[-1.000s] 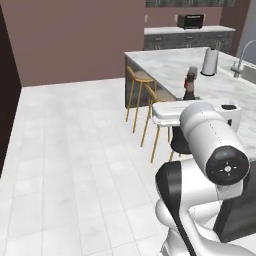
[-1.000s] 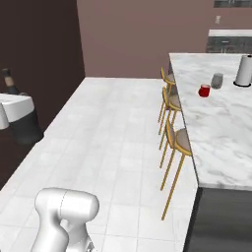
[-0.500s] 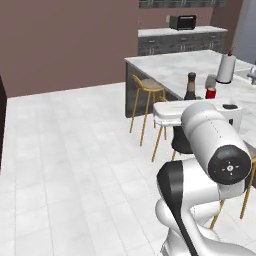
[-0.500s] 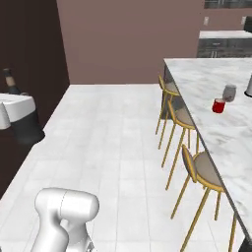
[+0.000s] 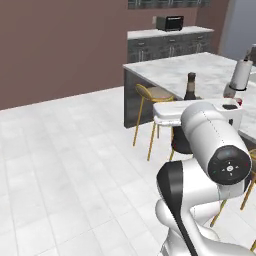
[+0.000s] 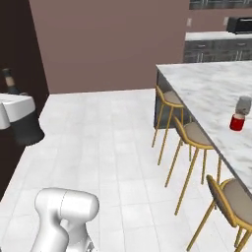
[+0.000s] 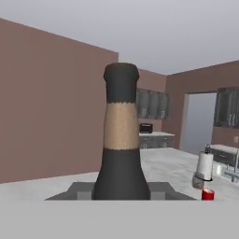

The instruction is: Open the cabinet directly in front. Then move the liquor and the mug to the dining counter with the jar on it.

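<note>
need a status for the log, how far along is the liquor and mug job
Done: the mug already stands on the dining counter beside the jar. In hand: the gripper holds the liquor. Left: setting that bottle on the counter.

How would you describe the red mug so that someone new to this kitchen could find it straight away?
Start at the big white marble dining counter lined with yellow-legged stools. Near its stool-side edge, in the right base view, stand two small things side by side. The mug is the bright red one; its neighbour, the jar, is clear glass with a grey lid.
</note>
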